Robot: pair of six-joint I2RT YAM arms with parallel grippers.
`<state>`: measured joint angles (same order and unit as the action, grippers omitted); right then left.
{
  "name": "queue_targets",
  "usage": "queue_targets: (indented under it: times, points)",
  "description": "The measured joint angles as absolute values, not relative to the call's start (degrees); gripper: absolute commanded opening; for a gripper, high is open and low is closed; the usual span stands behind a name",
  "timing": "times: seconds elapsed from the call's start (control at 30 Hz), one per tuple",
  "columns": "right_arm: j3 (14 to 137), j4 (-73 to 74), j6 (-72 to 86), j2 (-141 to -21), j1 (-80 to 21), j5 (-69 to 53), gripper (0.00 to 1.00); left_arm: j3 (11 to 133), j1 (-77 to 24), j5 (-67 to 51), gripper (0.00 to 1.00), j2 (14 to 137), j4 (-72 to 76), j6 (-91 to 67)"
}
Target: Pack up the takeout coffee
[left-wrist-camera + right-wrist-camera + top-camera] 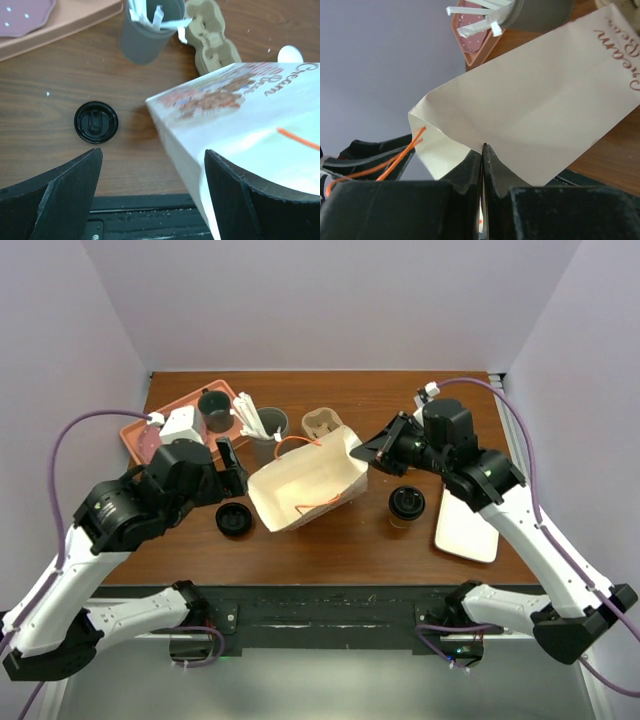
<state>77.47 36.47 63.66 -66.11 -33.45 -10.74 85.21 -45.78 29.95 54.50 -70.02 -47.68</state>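
Observation:
The takeout coffee (406, 505), a tan cup with a black lid, stands on the table right of a white paper bag (305, 488). The bag lies tilted with its mouth toward the near left and has orange string handles. My right gripper (362, 454) is shut on the bag's far right edge; in the right wrist view the jaws (483, 148) pinch the paper bag (545, 105). My left gripper (237, 468) stands open at the bag's left side. In the left wrist view the bag is at its right finger, not between the fingers.
A loose black lid (233, 519) lies left of the bag, also seen as the lid (96, 122). Behind the bag are a cardboard cup carrier (322, 423), a grey tumbler (265, 430) with white utensils, a dark mug (214, 408) and a pink tray (140, 435). A white plate (467, 525) lies right.

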Motion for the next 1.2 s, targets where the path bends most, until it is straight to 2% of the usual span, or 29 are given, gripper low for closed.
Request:
queue_targets:
  times: [0.07,0.33,0.6,0.93,1.2]
  points:
    - [75.85,37.36,63.9,-64.66,-33.5,-9.41,0.22,83.83,-45.78,28.75,0.88,55.05,-70.0,-47.83]
    - [69.8,42.46,63.81,-62.17,-33.47,-6.61,0.18,78.35,-45.78,24.64,0.84,54.37,-69.19,-49.17]
    - [67.57,42.28,63.33,-61.8,-33.47,-7.55,0.24,73.36,-45.78,20.51,0.83,53.91,-65.17,-50.46]
    - [70.15,44.05,53.45,-64.51,-33.47,-9.23,0.19,80.71,-45.78,25.21,0.8,58.37,-65.76,-50.37]
    - [70.08,44.66,51.44,-63.61,-33.47,-11.57,0.18,81.17,-45.78,27.27,0.8,63.26,-65.89,-47.88]
